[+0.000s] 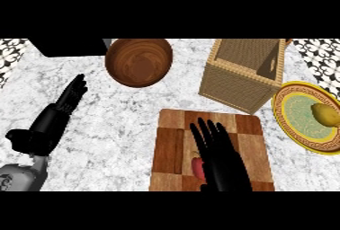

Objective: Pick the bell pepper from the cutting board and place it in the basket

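Red bell pepper (196,167) sits low-centre on the cutting board (174,134), half hidden under the right hand (222,164), whose fingers are straight with nothing held. Closing off-centre could roll it off the board imo. Basket (239,85) is just past the board's far edge. Left hand (53,119) is open, well left.

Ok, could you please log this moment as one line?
right robot hand: open, over bell pepper on cutting board | left robot hand: open, resting at left | basket: bell pepper not yet in
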